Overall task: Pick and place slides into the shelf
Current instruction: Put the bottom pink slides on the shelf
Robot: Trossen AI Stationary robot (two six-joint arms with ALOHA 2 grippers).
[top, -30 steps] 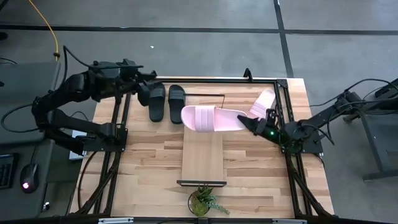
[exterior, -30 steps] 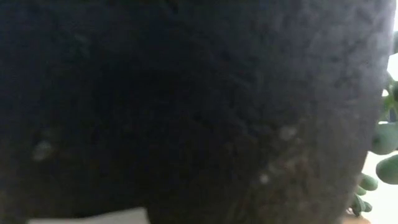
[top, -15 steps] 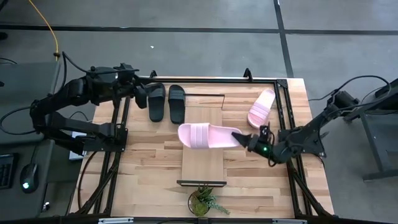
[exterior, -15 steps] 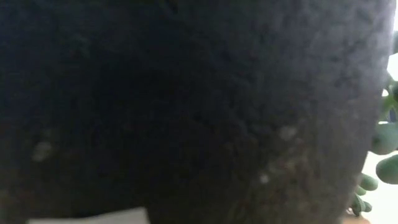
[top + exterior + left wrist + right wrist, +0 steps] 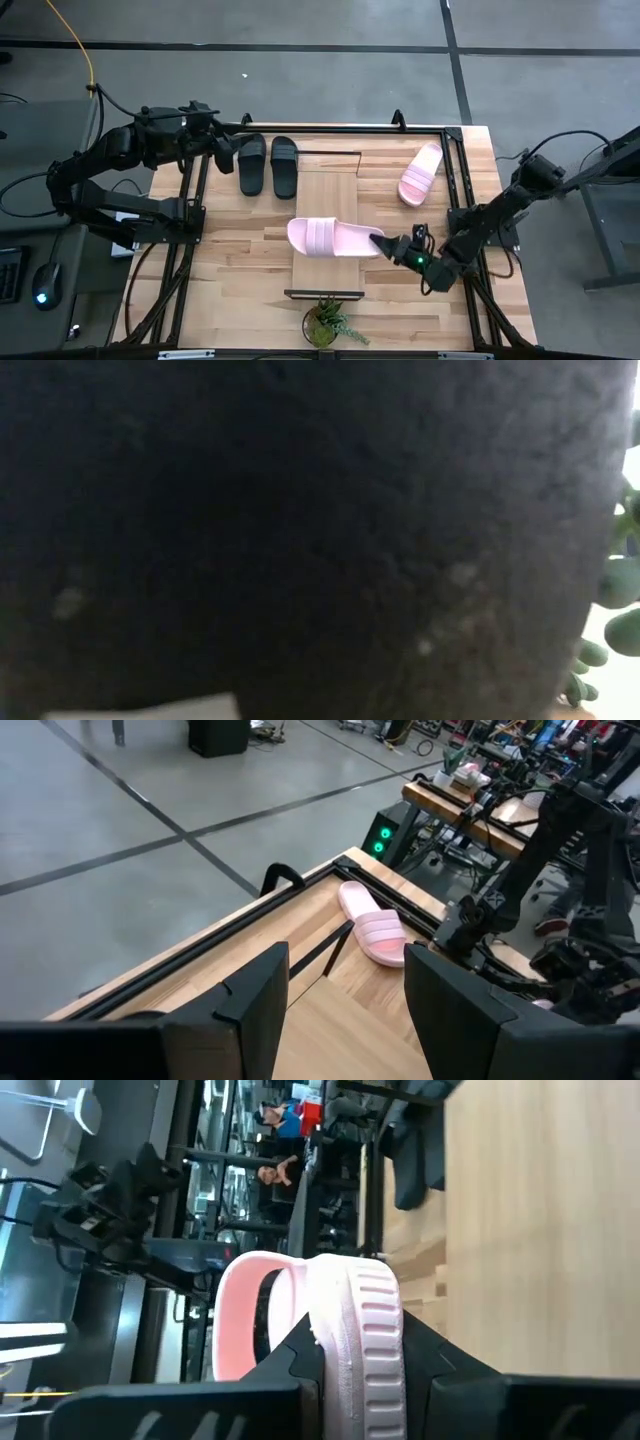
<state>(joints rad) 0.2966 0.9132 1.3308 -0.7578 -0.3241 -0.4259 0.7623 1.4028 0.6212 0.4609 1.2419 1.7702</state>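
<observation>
High view: right gripper, lower centre-right of the frame, is clamped on the end of a pale pink slip-on slide with a faintly striped strap. That slide lies crosswise over the long narrow light-wood shelf plank with thin black end bars, in the plank's lower half; one end overhangs the plank's right edge where the fingers grip it.

Right wrist view: both dark fingers press the ribbed edge of the pink sole, strap loop showing beside it.

Second pale pink slide rests on the butcher-block tabletop, upper right of centre, apart from the shelf, angled.

Two plain black slides sit side by side in the upper centre-left, just left of the shelf's top end, on the tabletop.

Left gripper, upper left of the frame, sits just beside the black pair; in the left wrist view its fingers stand wide apart with nothing between them.

Small green potted plant at the bottom centre, just below the shelf's lower end bar. The low view is filled by a dark blurred surface, green leaves at its right edge.
</observation>
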